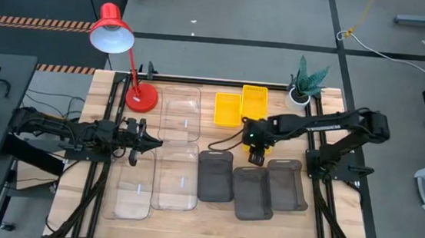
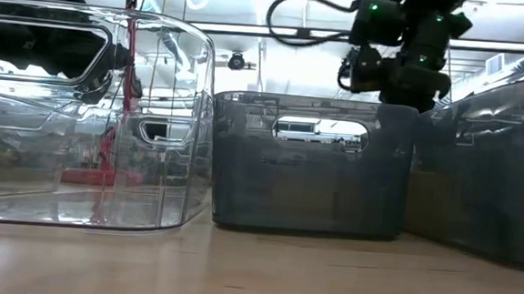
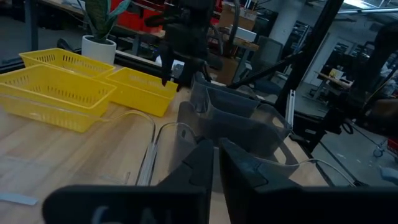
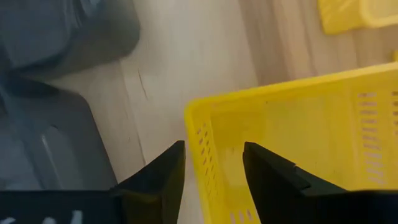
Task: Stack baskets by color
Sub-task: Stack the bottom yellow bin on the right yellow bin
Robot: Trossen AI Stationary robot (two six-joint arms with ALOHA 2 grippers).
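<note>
A: Where was the right gripper [image 4: 213,163]?
B: Over the table's [image 1: 212,215] middle, its fingers spread, straddling the end wall of a yellow basket [image 4: 298,143].
A: And the left gripper [image 1: 147,141]?
B: Near the left edge, pressed together, empty, between the clear baskets [image 1: 175,176]. The grey baskets [image 1: 253,186] sat toward the front.

arms: dark, jointed, with black cables
right hand [image 4: 213,163]: two black wedge-shaped fingers
wrist light: small green glow
</note>
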